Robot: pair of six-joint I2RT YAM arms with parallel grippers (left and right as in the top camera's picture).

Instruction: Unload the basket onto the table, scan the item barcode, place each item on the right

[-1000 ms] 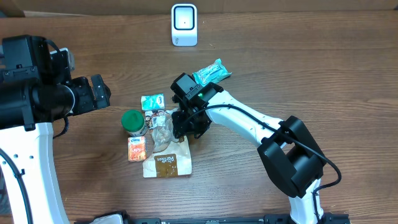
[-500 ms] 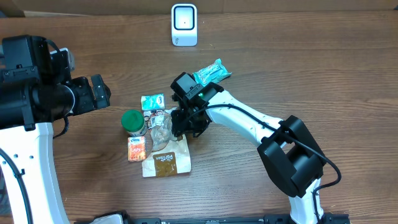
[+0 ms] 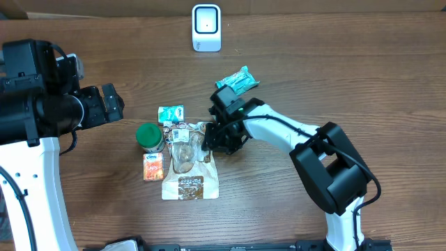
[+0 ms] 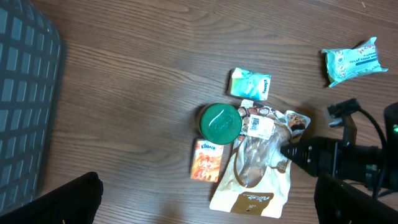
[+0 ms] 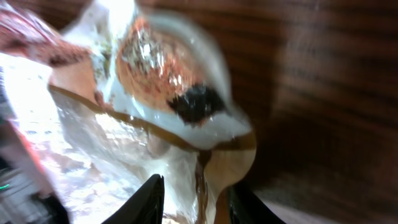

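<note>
Your right pincer [image 3: 211, 141] is at the right edge of the snack pouch [image 3: 188, 171], with its fingers [image 5: 148, 200] still part open and the film between them. The right wrist view is blurred, so I cannot tell how much film is between them. The pouch is lying flat on the bench [image 3: 362, 63], its clear part toward the far side and its brown band toward the near edge. A white label [image 4: 256, 126] is facing up near the top of the pouch.

Other things are crowding the pouch on its left. A green-lidded can [image 3: 148, 137] is standing just beside the pouch's top left corner. An orange packet [image 3: 152, 166] is lying on the near side of the can, right beside the pouch's left edge. A small green packet [image 3: 171, 113] is lying just beyond the pouch's top. A teal wipes pack [image 3: 237, 80] is lying behind the right arm, between the pincer and the scanner [image 3: 206, 28]. The scanner is standing upright at the far edge, well apart from the pouch.

Your left pincer [image 3: 115, 104] is hanging to the left of the pile with its fingers spread wide, holding nothing.
</note>
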